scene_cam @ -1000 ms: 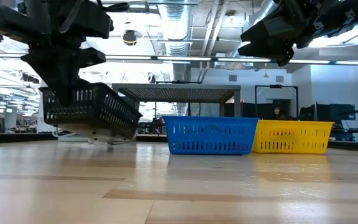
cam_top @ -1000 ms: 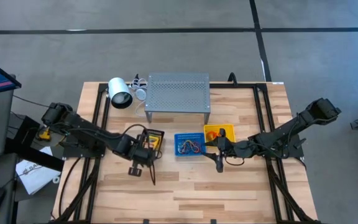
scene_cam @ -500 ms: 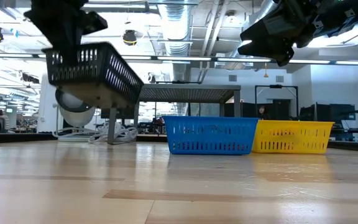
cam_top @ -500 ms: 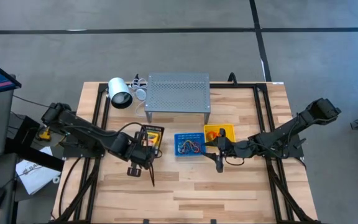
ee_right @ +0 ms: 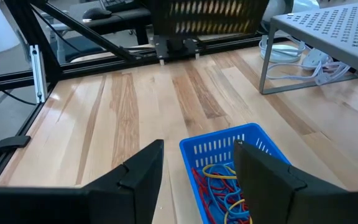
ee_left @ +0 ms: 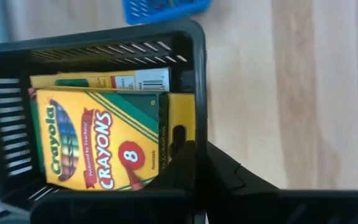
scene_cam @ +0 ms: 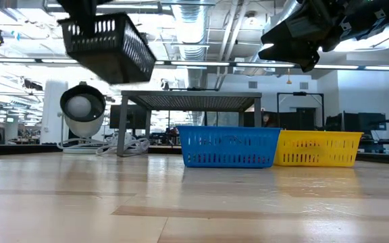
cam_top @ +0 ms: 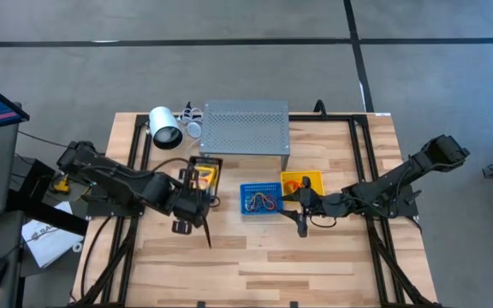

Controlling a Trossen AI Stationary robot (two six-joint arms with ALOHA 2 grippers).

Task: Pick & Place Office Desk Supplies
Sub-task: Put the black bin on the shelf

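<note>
My left claw [cam_top: 197, 204] pinches the black basket [scene_cam: 107, 44] of crayon packs [ee_left: 98, 146], high off the desk [cam_top: 315, 257]. My right claw [ee_right: 197, 180] hangs spread over the blue basket [ee_right: 241, 146].

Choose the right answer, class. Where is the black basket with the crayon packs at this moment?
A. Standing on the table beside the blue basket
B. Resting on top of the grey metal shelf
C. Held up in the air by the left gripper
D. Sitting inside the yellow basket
C: the low view shows the black basket hanging clear above the table, and the left gripper is clamped on its rim, crayon packs inside.
</note>
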